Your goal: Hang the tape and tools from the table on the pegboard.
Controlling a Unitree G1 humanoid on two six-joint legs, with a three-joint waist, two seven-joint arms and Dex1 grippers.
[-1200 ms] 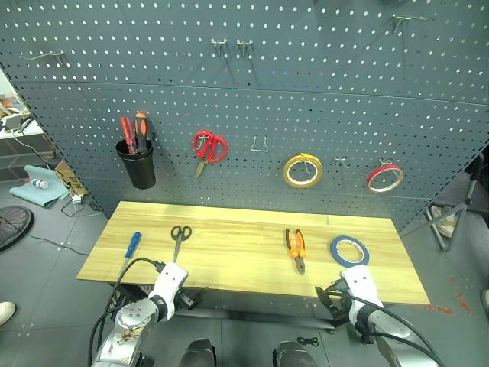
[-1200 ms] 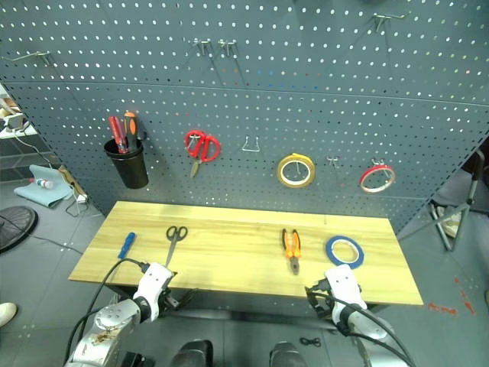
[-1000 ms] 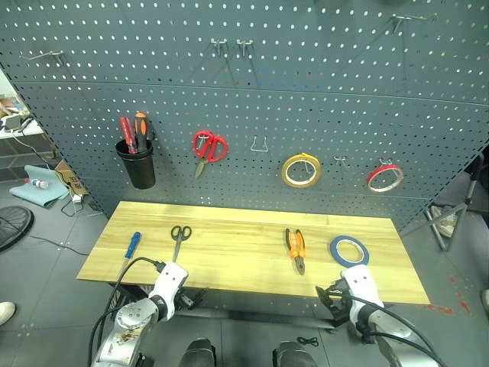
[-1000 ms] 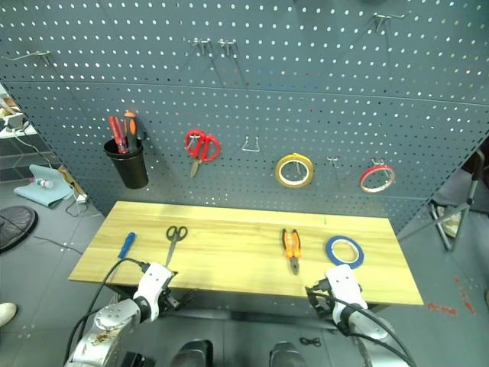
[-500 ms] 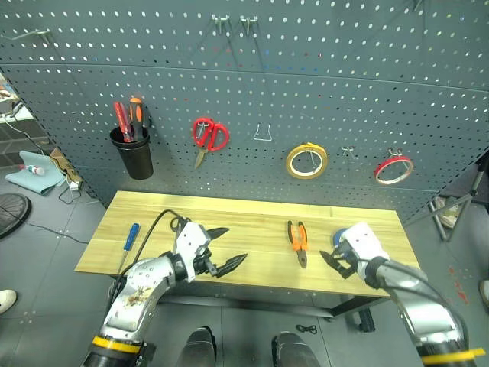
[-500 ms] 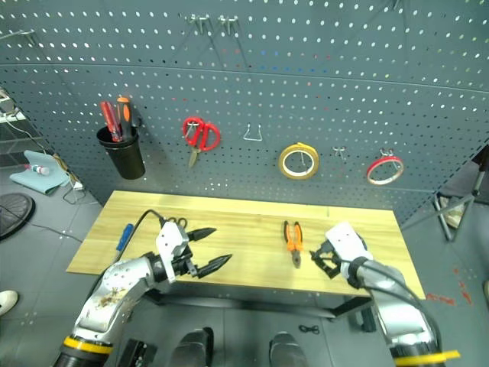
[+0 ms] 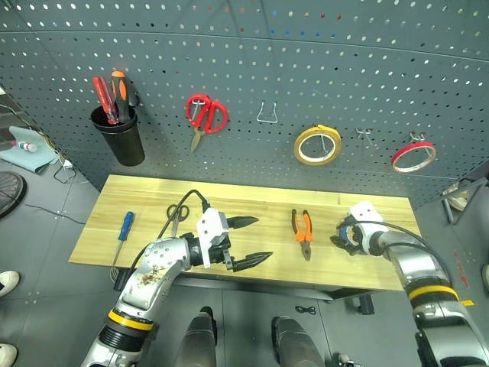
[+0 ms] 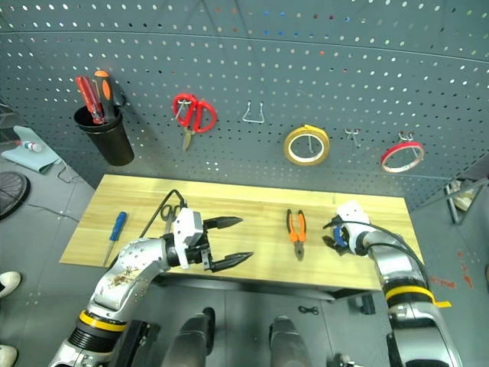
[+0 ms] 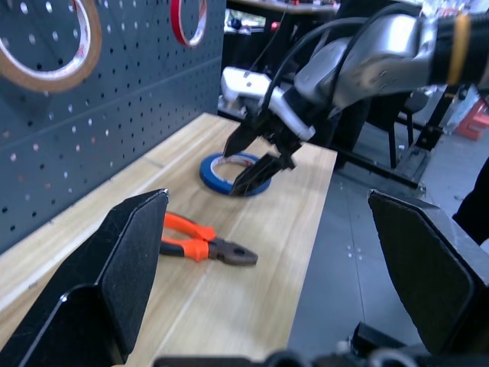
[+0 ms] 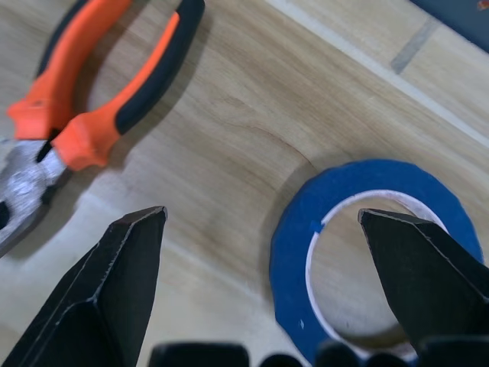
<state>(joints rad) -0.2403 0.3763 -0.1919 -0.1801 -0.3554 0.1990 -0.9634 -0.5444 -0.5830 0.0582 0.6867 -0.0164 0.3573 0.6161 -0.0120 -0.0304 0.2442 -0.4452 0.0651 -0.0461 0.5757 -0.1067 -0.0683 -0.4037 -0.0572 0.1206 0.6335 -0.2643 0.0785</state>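
Blue tape [image 10: 367, 252] lies flat near the right end of the table [image 7: 252, 210], just right of the pliers [image 7: 302, 232]. The right gripper [image 9: 256, 157] hovers over it with its 2 fingers spread wide and nothing between them; the left gripper [image 7: 246, 239] hangs above the table's front edge, fingers also wide and empty. The first pick is still to come: next, lower onto the ring's rim and close, then lift toward a hook on the pegboard [image 7: 321, 69]. No writing or brand is readable.
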